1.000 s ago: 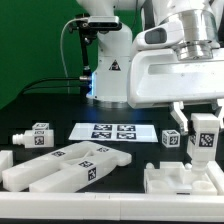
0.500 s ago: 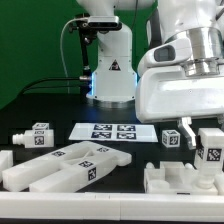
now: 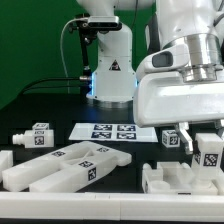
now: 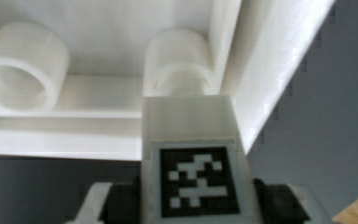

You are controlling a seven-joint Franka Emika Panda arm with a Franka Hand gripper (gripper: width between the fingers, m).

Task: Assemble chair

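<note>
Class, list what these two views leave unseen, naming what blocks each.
- Exterior view: pincer fingertips, partly covered by the held piece and cut off by the right edge.
- Wrist view: the held piece hides its own far end over the white part beneath.
- Wrist view: that part's outline is blurred and cropped.

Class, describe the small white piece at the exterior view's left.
Find the marker board on the black table. Left of it in the exterior view lies a short pegged leg. Unlike the long bars nearer the camera, it is stubby.
</note>
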